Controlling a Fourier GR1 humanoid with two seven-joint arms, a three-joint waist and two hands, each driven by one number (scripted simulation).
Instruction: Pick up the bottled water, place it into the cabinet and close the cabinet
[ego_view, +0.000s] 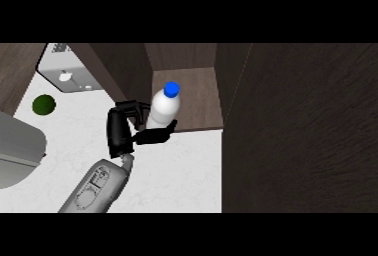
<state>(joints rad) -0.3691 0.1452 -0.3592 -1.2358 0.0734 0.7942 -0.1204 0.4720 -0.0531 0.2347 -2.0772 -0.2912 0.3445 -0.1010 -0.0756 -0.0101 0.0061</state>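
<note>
The bottled water (163, 111) is white with a blue cap (171, 89). It stands at the left front of the open cabinet's brown shelf (198, 102), base close to the shelf's front edge. My left hand (122, 131) is shut on it from the left: fingers curl behind its lower body and the thumb (156, 135) crosses in front near its base. I cannot tell whether the base rests on the shelf. The cabinet's dark door (303, 130) stands open at the right. My right hand is not in view.
A white counter (181, 172) lies below the cabinet. A green round fruit (43, 104) sits at the left. A pale appliance (65, 75) is behind it, and a grey curved object (18, 150) is at the far left. Dark cabinet walls (122, 70) flank the opening.
</note>
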